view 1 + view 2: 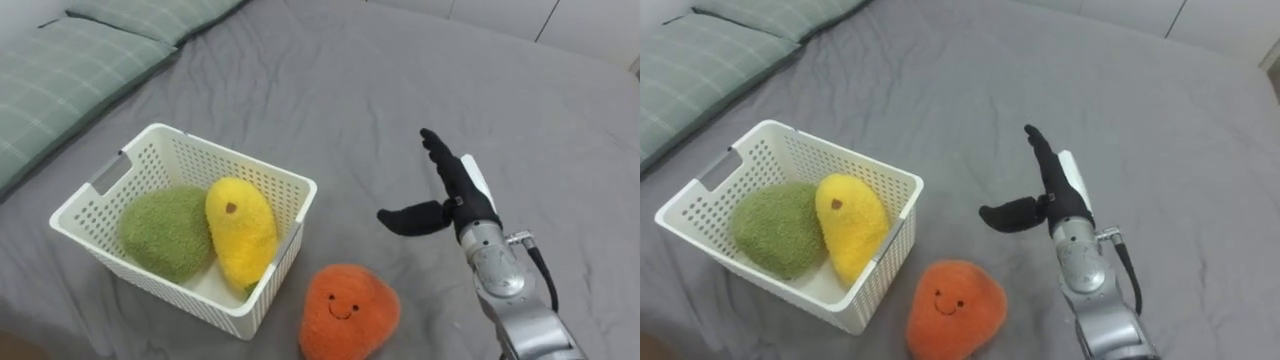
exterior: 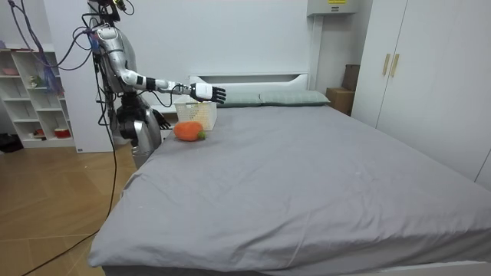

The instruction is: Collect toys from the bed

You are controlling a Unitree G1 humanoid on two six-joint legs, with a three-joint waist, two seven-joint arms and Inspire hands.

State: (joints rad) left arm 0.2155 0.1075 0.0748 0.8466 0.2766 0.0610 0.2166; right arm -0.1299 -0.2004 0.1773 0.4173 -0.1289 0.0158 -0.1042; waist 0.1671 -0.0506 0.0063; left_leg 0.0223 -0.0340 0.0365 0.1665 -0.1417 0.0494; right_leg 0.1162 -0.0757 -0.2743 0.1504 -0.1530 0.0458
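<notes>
An orange plush toy (image 1: 348, 311) with a smiling face lies on the grey bed (image 1: 400, 90) just outside the near right corner of a white slotted basket (image 1: 150, 152). Inside the basket lie a green plush toy (image 1: 165, 232) and a yellow plush toy (image 1: 240, 232) side by side. My right hand (image 1: 452, 193) hovers above the bed to the right of the orange toy, fingers straight and thumb spread, holding nothing. In the room view I stand at the side of the bed near its head, right hand (image 2: 209, 93) stretched out over the basket (image 2: 196, 113) and the orange toy (image 2: 188, 131).
Green checked pillows (image 1: 70, 70) lie at the head of the bed, left of the basket. The bed's grey cover stretches wide to the right and beyond my hand. White wardrobes (image 2: 422, 69) stand on the room view's right, and a shelf unit (image 2: 34, 96) is behind me.
</notes>
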